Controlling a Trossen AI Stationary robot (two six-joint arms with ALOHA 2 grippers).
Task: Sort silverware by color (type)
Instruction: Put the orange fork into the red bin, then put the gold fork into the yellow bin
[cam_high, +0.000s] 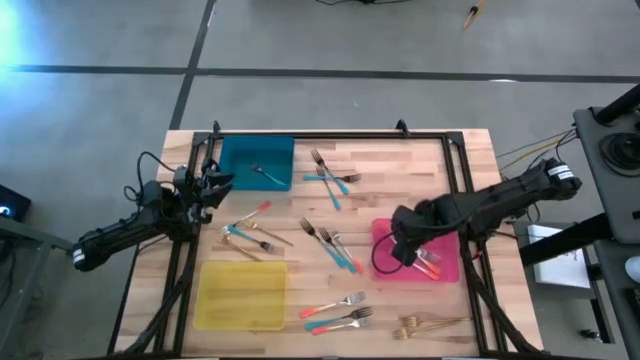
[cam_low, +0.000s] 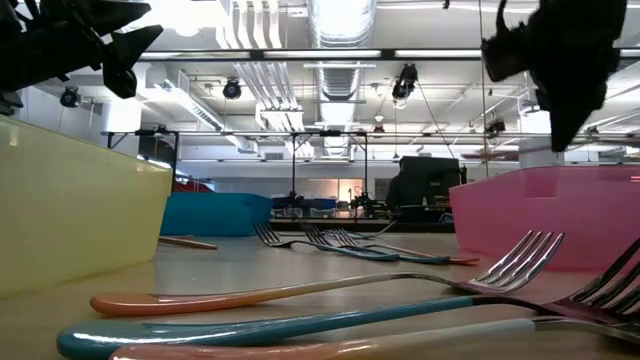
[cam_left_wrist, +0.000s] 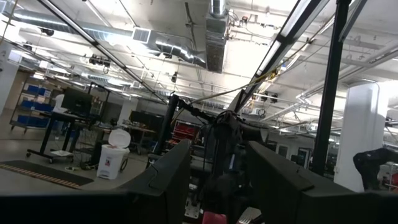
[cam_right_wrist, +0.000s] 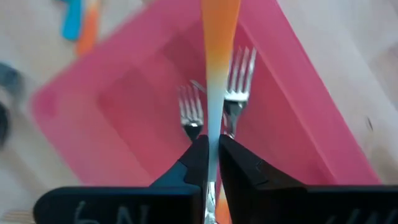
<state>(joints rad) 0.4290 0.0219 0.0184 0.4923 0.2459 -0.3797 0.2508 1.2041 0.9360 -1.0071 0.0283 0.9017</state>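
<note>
Above the pink tray (cam_high: 445, 268) my right gripper (cam_high: 405, 248) points down, shut on a coral-pink fork (cam_right_wrist: 221, 37). Two more forks (cam_right_wrist: 189, 112) lie inside that tray under it. Loose silverware with teal, coral and gold handles lies on the wooden table: a group at the middle (cam_high: 330, 245), another near the front (cam_high: 335, 312), and gold ones (cam_high: 430, 323) at the front right. One fork (cam_high: 268, 176) lies in the teal tray (cam_high: 240, 150). My left gripper (cam_high: 215, 185) waits open at the table's left edge, tilted upward with nothing between its fingers (cam_left_wrist: 168, 180). My right gripper pinches the pale lower end of the fork's handle between its two fingers, coming from above. The fingers lie across the fork. The coral handle (cam_right_wrist: 221, 25) sticks out sideways and up from the fingertips, over the pink tray's inside and clear of the forks there.
A yellow tray (cam_high: 240, 295) stands at the front left. A black frame (cam_high: 330, 135) runs round the table's far and side edges. Bare wood shows between the yellow and pink trays.
</note>
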